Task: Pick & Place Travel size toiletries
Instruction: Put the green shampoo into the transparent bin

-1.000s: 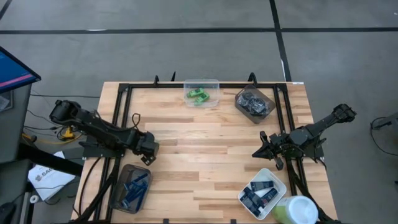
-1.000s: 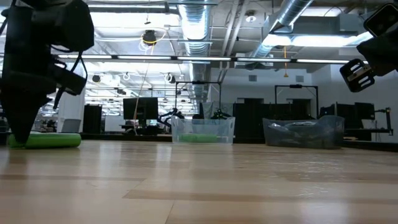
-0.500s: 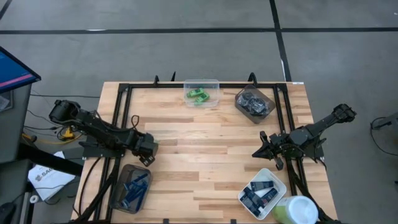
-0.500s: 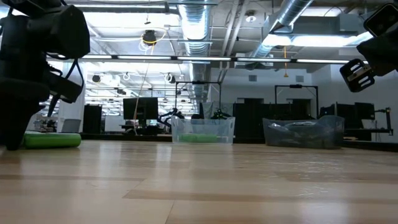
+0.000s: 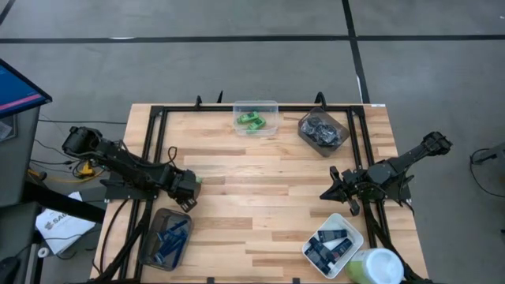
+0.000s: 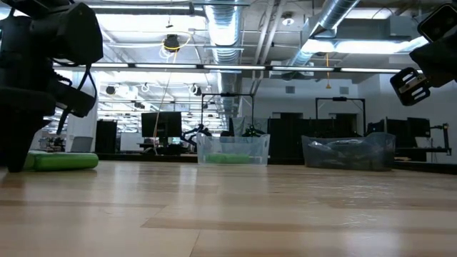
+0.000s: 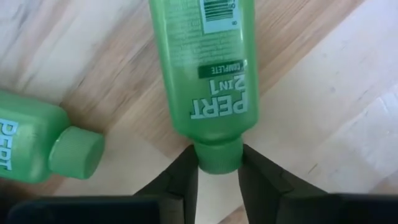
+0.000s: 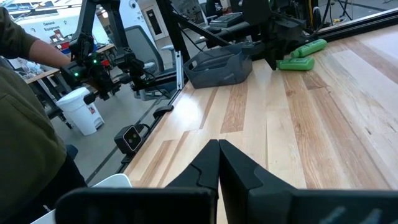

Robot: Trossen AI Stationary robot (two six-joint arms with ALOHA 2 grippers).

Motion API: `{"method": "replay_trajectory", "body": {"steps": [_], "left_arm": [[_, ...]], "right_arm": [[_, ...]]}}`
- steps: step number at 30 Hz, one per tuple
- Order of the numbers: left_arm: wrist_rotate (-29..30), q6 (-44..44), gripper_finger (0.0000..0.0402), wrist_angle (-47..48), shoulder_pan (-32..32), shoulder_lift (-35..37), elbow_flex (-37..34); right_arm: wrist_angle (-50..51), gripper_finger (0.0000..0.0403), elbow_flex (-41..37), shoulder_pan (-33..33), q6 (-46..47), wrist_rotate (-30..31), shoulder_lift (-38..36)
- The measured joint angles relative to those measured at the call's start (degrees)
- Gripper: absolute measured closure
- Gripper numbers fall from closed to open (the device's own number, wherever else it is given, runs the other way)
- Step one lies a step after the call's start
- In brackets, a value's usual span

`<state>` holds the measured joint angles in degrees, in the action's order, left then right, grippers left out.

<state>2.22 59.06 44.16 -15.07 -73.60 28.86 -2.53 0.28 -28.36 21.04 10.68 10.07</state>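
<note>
At tabletop left edge, left pincer gripped bottle cap, second bottle beside, right pincer closed, idle.

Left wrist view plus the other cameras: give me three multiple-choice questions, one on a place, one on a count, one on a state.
1. Where is the left gripper?
A) inside a tub
B) at the cap of a green Pert bottle lying on the table
C) raised high above everything

2. How many green bottles show in the left wrist view?
A) one
B) two
C) four

3. The right gripper is:
A) shut and empty
B) holding a tube
C) wide open

Answers: B, the cap lies right at its tip; B, a second bottle lies beside the first; A, its fingers meet with nothing between.
</note>
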Motion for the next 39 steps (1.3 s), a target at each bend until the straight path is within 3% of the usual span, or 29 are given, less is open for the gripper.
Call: {"method": "replay_trajectory", "body": {"steps": [8, 16, 29, 39], "left_arm": [[0.78, 1.79, 0.0320, 0.19, 0.00, 0.61, 1.11], [2.56, 1.36, 0.0320, -1.07, 3.81, 1.11, 7.87], [5.27, -12.93, 0.0320, -16.04, 24.55, -0.26, 16.04], [3.33, -29.93, 0.0320, -20.02, 36.60, -14.38, 31.99]], "right_arm": [[-0.01, 0.0403, 0.01, 0.00, 0.00, 0.00, 0.00], [-0.02, 0.0403, 0.01, -0.02, 0.00, 0.01, 0.00], [-0.02, 0.0403, 0.01, 0.00, 0.00, 0.00, 0.01], [-0.01, 0.0403, 0.00, -0.02, 0.00, 0.02, 0.01]]}}
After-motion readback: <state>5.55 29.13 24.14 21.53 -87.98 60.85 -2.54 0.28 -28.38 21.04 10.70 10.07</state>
